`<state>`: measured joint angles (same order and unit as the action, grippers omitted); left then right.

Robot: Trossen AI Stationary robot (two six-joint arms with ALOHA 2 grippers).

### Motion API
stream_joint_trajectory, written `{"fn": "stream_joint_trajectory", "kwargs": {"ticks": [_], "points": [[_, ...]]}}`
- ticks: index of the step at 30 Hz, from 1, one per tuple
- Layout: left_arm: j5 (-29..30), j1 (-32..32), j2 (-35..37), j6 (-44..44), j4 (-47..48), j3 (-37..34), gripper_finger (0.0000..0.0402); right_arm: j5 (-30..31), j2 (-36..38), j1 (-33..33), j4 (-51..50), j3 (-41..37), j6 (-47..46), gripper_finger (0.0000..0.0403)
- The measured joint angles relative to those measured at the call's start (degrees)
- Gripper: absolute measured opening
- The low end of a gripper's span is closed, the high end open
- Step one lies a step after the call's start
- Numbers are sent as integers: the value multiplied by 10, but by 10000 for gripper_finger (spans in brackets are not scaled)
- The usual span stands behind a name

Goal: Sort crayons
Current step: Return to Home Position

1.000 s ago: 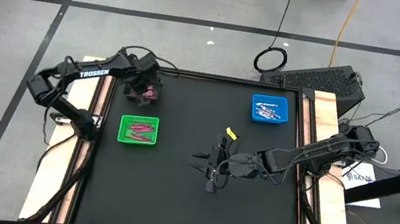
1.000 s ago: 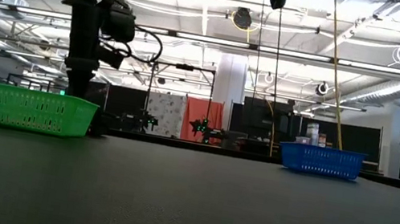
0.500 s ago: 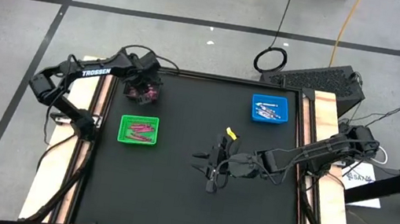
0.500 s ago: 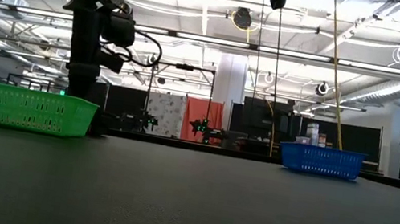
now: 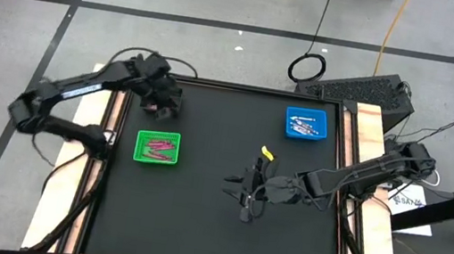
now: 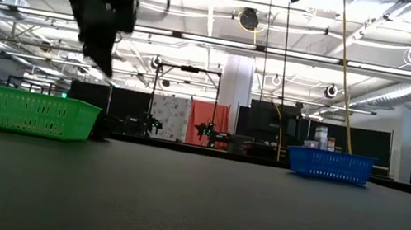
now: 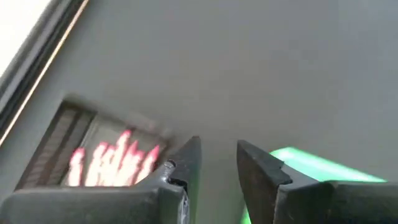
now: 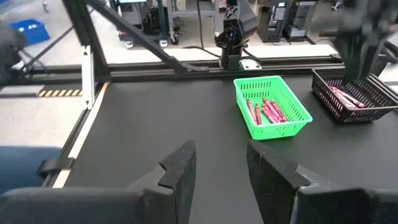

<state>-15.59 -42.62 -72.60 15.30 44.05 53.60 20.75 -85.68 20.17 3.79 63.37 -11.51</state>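
Where the black desk (image 5: 195, 221) meets a cluttered workshop, red crayons (image 8: 267, 112) lie along the green bin's (image 8: 298, 106) length; the left gripper (image 7: 217, 152) and right gripper (image 8: 221, 155) hold nothing, fingers slightly apart.

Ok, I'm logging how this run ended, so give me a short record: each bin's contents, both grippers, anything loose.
green plastic mesh bin: reddish crayons inside
black mesh bin: pink crayons inside
blue plastic bin: white crayons inside
left gripper: open, empty, raised by the black mesh bin
right gripper: open, empty, over the mat's middle
loose: nothing on the black mat
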Motion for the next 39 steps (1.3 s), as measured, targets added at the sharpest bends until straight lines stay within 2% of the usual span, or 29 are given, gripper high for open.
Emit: {"fn": "stream_joint_trajectory", "kwargs": {"ticks": [5,11,14,17,20,25,27,33,39], "points": [[-78,32,114,-26,-17,0,100,-2,47,4,-80,0,-2,130],[-100,66,264,-43,-33,-10,100,-33,139,4,-165,0,16,130],[-100,80,339,-63,-68,-35,100,-47,194,4,-168,-26,36,130],[-100,95,417,-86,-102,-80,100,-46,258,4,-131,-93,47,130],[-100,107,498,-108,-129,-134,100,-49,327,2,-48,-189,35,130],[-55,113,610,-148,-184,-205,100,-164,421,2,88,-331,35,130],[-18,113,645,-153,-204,-225,100,-166,447,3,123,-369,45,130],[81,113,710,-160,-221,-287,100,-163,488,2,203,-469,98,130],[119,113,725,-178,-296,-351,100,-161,495,1,323,-564,108,130]]}}
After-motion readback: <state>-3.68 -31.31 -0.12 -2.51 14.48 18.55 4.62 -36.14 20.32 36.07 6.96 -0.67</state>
